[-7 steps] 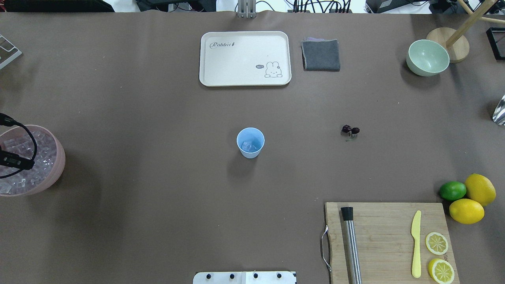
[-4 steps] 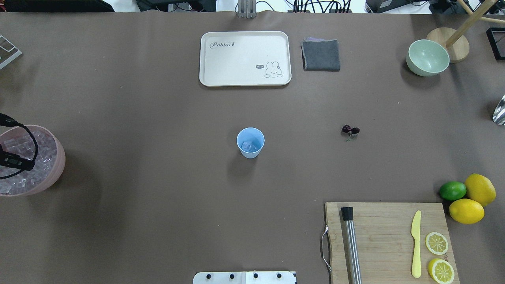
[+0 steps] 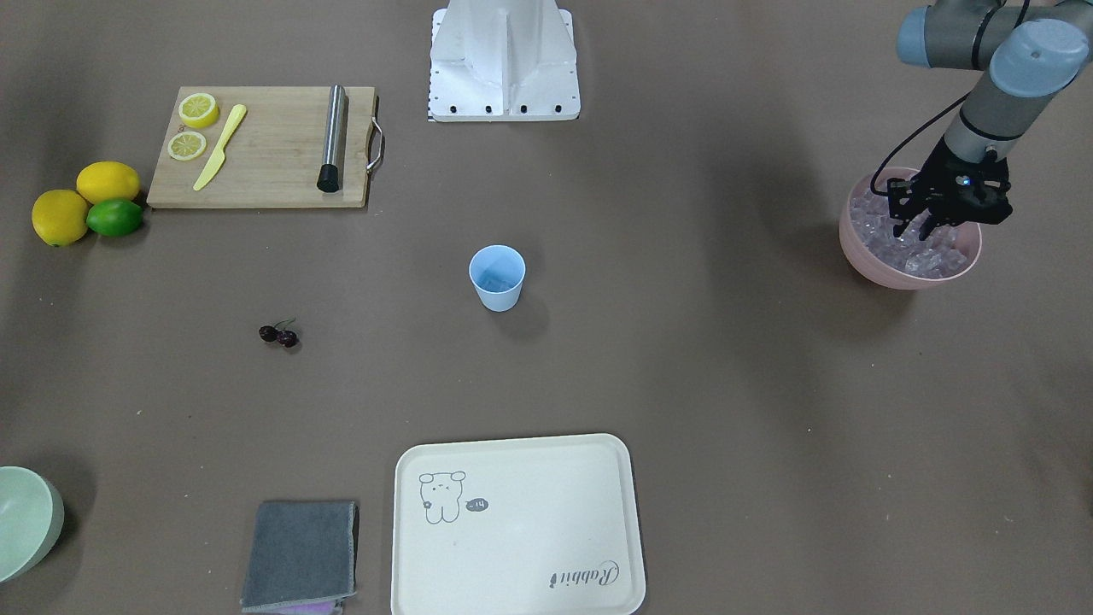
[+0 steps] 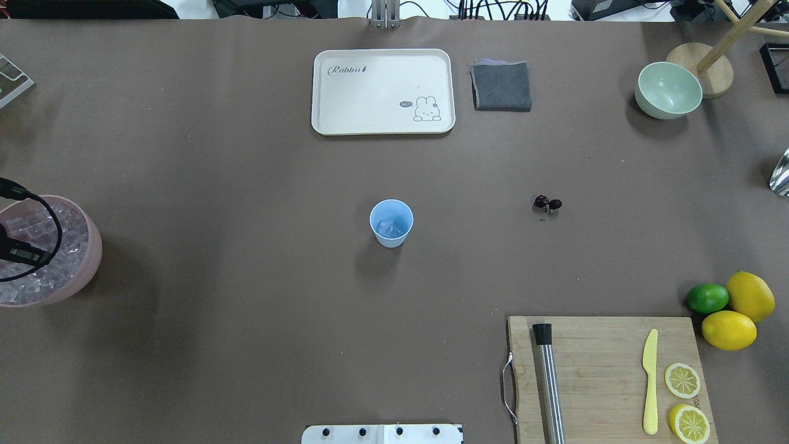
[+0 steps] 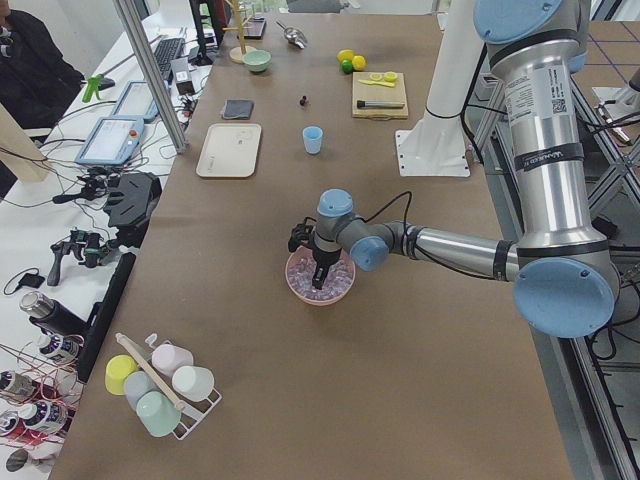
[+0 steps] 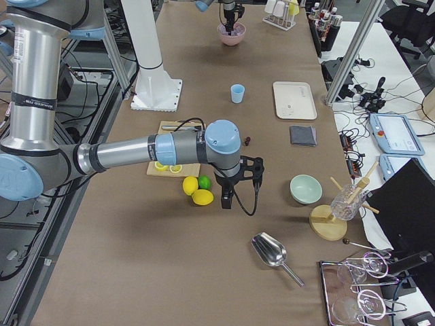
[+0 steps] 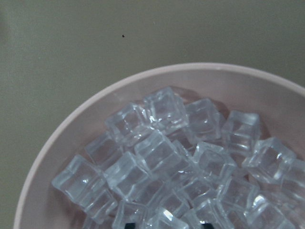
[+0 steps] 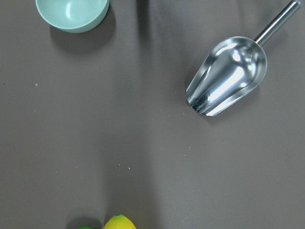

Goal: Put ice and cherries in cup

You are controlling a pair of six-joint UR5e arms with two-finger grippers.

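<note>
Ice (image 7: 162,157) heaps the pink bowl (image 3: 862,259) at the cup's (image 4: 391,239) nine o'clock, so your left pincer (image 3: 912,231) hangs in it, jaws spread, gripping nothing yet.

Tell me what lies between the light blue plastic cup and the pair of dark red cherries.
Nothing: only bare brown table runs from the light blue plastic cup to the dark red cherries, shown in the overhead view.

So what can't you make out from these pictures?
Left jaws' tips: sunk among the ice in the front view, cut off at the wrist view's bottom edge.
Right jaws, open or shut: only the right side view shows them, small.
Cube count in the cup: too small and clear overhead.
Scoop: cut by the overhead view's right edge.
</note>
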